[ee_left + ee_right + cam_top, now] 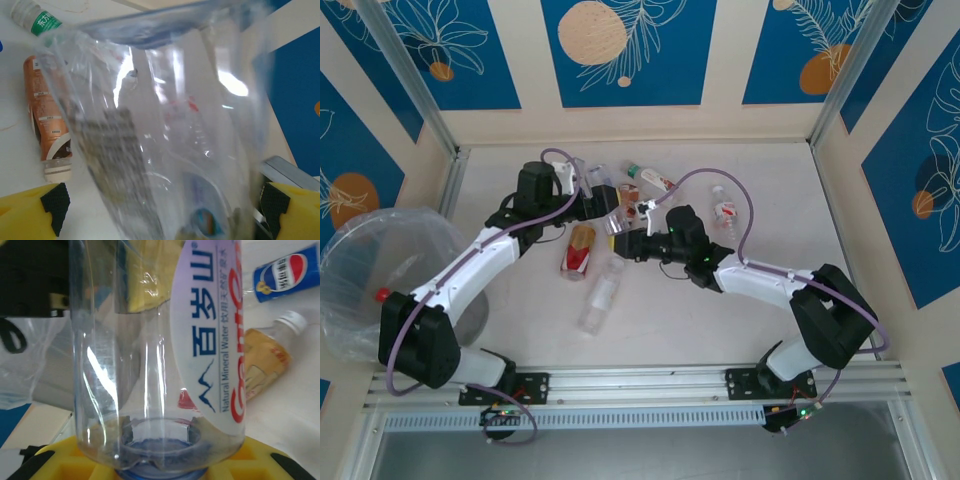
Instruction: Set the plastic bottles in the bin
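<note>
The right end effector grips a clear bottle by one end. The left end effector has its fingers wide either side of it; contact cannot be told. The bin stands well off to their left.

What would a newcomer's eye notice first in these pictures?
The left end effector and right end effector meet mid-table at one clear bottle, whose white label looms large in the right wrist view. At the far left stands the bag-lined bin; other bottles lie scattered on the table.
</note>
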`<state>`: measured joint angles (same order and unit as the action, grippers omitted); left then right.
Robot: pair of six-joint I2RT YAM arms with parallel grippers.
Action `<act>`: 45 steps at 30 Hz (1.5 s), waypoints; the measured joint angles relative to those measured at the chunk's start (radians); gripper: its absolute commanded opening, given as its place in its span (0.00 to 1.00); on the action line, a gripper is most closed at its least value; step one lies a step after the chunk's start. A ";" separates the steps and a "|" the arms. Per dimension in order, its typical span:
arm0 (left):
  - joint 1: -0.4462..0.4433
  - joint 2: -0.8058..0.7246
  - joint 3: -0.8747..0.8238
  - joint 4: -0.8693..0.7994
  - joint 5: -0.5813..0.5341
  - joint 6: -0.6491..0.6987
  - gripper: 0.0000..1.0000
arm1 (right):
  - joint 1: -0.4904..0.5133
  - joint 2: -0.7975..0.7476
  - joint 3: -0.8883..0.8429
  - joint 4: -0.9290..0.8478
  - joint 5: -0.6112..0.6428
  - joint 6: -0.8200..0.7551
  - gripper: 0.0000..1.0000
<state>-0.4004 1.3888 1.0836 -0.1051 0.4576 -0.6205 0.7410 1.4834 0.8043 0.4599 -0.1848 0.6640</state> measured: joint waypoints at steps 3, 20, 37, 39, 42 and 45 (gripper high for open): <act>0.002 -0.006 -0.020 0.050 -0.006 -0.022 0.99 | 0.020 0.001 0.001 0.004 -0.003 0.000 0.00; 0.075 -0.052 -0.114 0.266 0.049 -0.183 0.78 | 0.036 0.014 0.001 0.023 -0.006 0.015 0.00; 0.080 -0.056 -0.114 0.188 0.032 -0.141 0.61 | 0.071 0.061 0.053 -0.026 -0.006 -0.023 0.14; 0.080 -0.057 -0.112 0.179 0.032 -0.130 0.59 | 0.071 0.061 0.053 -0.027 -0.006 -0.030 0.19; 0.080 -0.057 -0.109 0.170 0.032 -0.129 0.57 | 0.071 0.061 0.054 -0.032 -0.006 -0.038 0.28; 0.080 -0.057 -0.108 0.166 0.032 -0.129 0.55 | 0.071 0.061 0.059 -0.042 -0.006 -0.042 0.37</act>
<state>-0.3206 1.3319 0.9756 0.0608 0.4900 -0.7494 0.8116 1.5440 0.8635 0.4175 -0.1913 0.6220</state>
